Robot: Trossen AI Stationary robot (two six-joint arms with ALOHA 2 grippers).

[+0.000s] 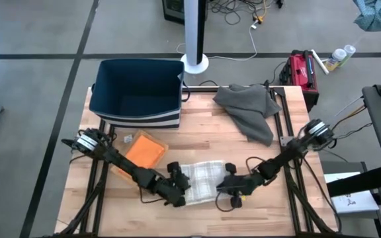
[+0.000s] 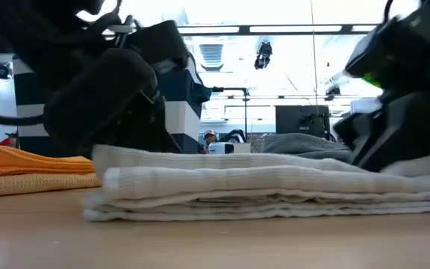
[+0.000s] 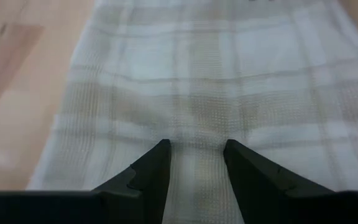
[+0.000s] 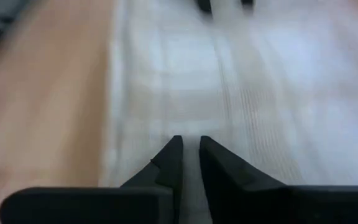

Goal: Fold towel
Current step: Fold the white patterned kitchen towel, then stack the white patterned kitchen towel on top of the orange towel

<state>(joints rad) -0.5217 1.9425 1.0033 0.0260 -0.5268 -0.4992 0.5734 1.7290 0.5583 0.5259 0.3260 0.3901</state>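
A white checked towel (image 1: pixel 204 178) lies folded in several layers (image 2: pixel 260 190) on the wooden table, near its front edge. My left gripper (image 1: pixel 179 187) is at the towel's left end, its fingers (image 3: pixel 157 163) open and slanting down over the top layer (image 3: pixel 197 112). My right gripper (image 1: pixel 229 185) is at the towel's right end, pointing across the cloth (image 4: pixel 241 93). Its fingers (image 4: pixel 173 158) are shut to a narrow slit with nothing between them. My left gripper has its fingertips (image 3: pixel 235 158) low over the top layer of the towel's left end (image 3: pixel 194 146), slanting down from the table's left. Whether they touch the cloth, I cannot tell. My right gripper's shut fingers stand over the towel's right end (image 4: pixel 188 127). Touch cannot be told.
An orange cloth (image 1: pixel 144 152) lies just left of the towel. A navy bin (image 1: pixel 136 92) stands at the far left, and a crumpled grey towel (image 1: pixel 249 109) lies at the far right. Bare wood runs along the front edge (image 2: pixel 215 239).
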